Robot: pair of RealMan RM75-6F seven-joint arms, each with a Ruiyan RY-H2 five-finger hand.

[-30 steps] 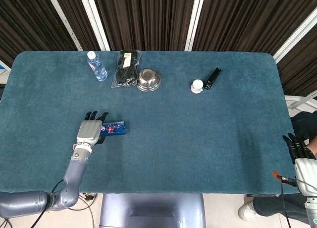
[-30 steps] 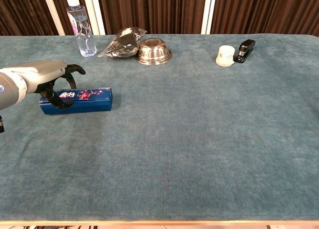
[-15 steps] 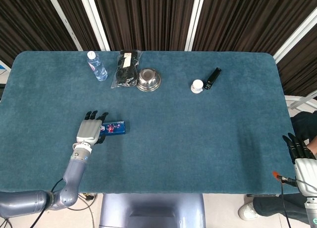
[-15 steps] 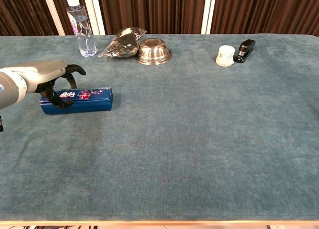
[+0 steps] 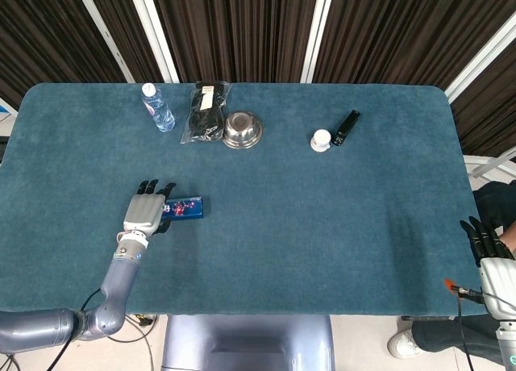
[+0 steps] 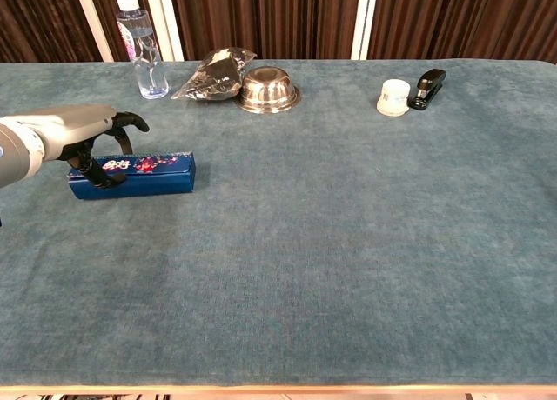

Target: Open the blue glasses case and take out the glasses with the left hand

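Note:
The blue glasses case (image 5: 189,207) (image 6: 150,174) lies closed on the teal table, left of centre, with a red and white pattern on its lid. My left hand (image 5: 145,212) (image 6: 85,136) sits over its left end. The dark fingers (image 6: 122,122) arch over the lid and the thumb touches the near side, so the hand grips that end. The glasses are hidden inside. My right hand (image 5: 487,254) hangs off the table's right front corner, holding nothing, fingers apart.
Along the far side stand a water bottle (image 5: 158,107) (image 6: 148,56), a black item in a clear bag (image 5: 205,111) (image 6: 211,74), a steel bowl (image 5: 243,130) (image 6: 267,89), a small white jar (image 5: 321,139) (image 6: 394,96) and a black stapler (image 5: 347,127) (image 6: 429,87).
Almost nothing: my left hand and the case's left end have edged a hair to the left. The right hand has not moved.

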